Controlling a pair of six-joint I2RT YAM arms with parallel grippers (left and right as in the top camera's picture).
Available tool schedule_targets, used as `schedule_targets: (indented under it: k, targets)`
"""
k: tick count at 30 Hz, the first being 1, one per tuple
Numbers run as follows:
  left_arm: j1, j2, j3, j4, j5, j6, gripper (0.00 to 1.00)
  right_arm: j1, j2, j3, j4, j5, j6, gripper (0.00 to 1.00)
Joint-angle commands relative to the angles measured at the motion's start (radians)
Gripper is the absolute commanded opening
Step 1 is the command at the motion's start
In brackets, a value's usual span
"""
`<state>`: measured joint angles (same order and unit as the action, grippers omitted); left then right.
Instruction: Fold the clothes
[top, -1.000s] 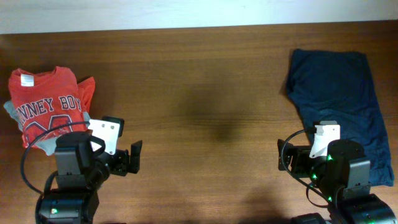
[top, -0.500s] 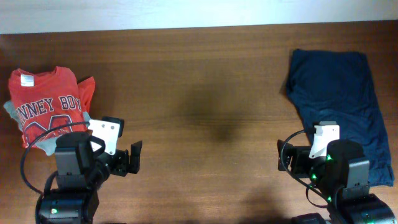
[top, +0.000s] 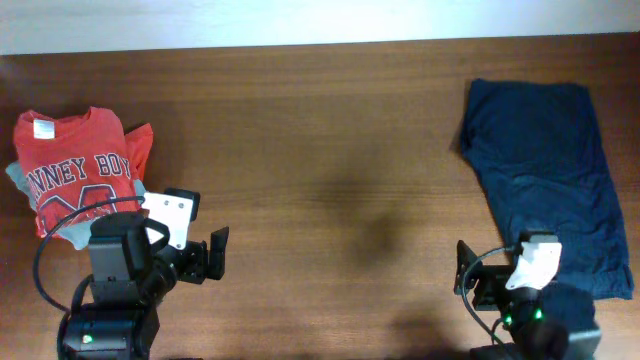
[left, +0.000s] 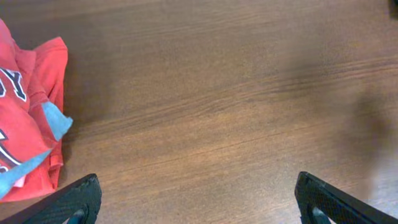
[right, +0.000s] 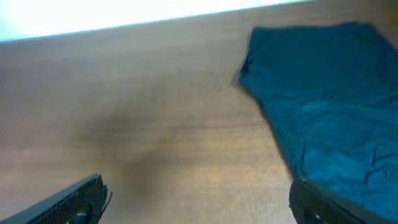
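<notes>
A red T-shirt (top: 80, 170) lies at the far left of a brown wooden desk (top: 320, 130). It is roughly folded, front side up, with a white label at the collar and white-and-navy block letters reading "NNEY BOY" across the chest. A bit of grey cloth (top: 14, 177) peeks out from under its left edge and again below its lower edge. In the left wrist view the shirt fills the left edge of the picture, with a pale strip of cloth showing among the red folds.

A navy garment (top: 545, 180) lies spread out on the right side of the desk, well apart from the red shirt. It runs from near the far edge of the desk down toward the near edge, mostly flat, with soft wrinkles through its middle. In the right wrist view it fills the right part of the picture.

The left pincer (top: 215, 255) hangs over bare wood near the lower right corner of the red shirt, not touching it. Its two dark fingers stand wide apart and hold nothing.

The right pincer (top: 465, 270) hangs over bare wood just beside the lower left edge of the navy garment. Its fingers also stand wide apart, with nothing between them. The right arm's body sits at the garment's near corner.
</notes>
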<state>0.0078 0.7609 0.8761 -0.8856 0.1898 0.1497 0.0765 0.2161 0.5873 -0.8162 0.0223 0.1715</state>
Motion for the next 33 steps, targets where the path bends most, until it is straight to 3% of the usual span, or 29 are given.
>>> schedule_targets:
  k: [1, 4, 16, 33]
  targets:
    - [0.0, -0.008, -0.005, 0.002, -0.004, 0.009, 0.99, -0.034, -0.113, -0.116, 0.078, 0.016, -0.011, 0.99]
    - [0.0, -0.008, -0.005, 0.002, -0.004, 0.009, 0.99, -0.06, -0.212, -0.235, 0.23, 0.017, -0.011, 0.99]
    - [0.0, -0.008, -0.005, 0.002, -0.004, 0.009, 0.99, -0.073, -0.212, -0.509, 0.749, 0.02, -0.194, 0.99]
    - [0.0, -0.008, -0.005, 0.002, -0.004, 0.009, 0.99, -0.071, -0.21, -0.56, 0.693, 0.013, -0.194, 0.99]
